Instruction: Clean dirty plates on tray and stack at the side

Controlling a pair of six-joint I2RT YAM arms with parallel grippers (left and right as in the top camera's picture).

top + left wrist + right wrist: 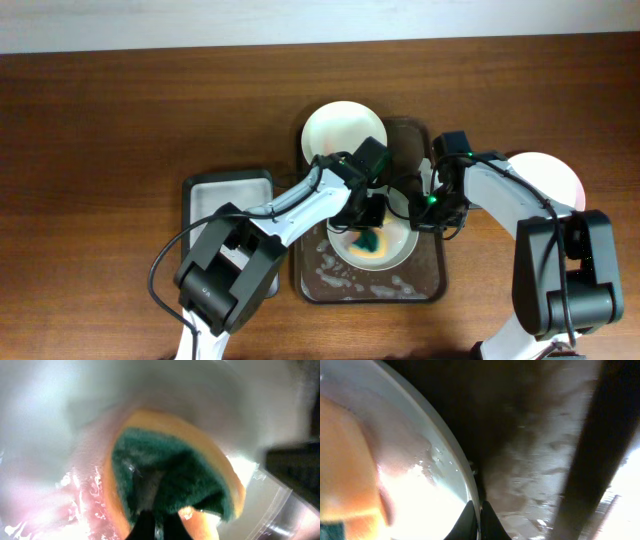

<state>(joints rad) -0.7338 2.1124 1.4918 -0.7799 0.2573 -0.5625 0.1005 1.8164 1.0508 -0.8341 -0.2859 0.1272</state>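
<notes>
Tray point(438, 270) position: centre of the table point(120, 110), midway between the left and right edges. Two plates lie in it.

Far plate point(340, 130): cream, at the tray end nearest the table's far edge. Nothing touches it.

Near plate point(398, 255): at the tray end nearest the table's near edge. Its surface is wet, and the left wrist view shows a pinkish tint in the film beside the sponge. White suds point(350, 285) lie on the tray floor along this plate's near side.

Third plate point(545, 175): on the bare table toward the right edge, apart from the tray, partly covered by the right arm.

Left gripper point(370, 222): closed on the sponge point(372, 240). In the left wrist view the fingers point(145, 525) pinch the sponge at its lower edge. The green scouring face is turned toward the camera, and the yellow-orange body lies against the near plate.

Right gripper point(425, 208): closed on the right rim of the near plate. In the right wrist view the fingertips point(470, 517) meet across the rim, with the dark tray floor just beside them.

Grey tray point(205, 190): just beside the tray, toward the left edge, partly under the left arm.
</notes>
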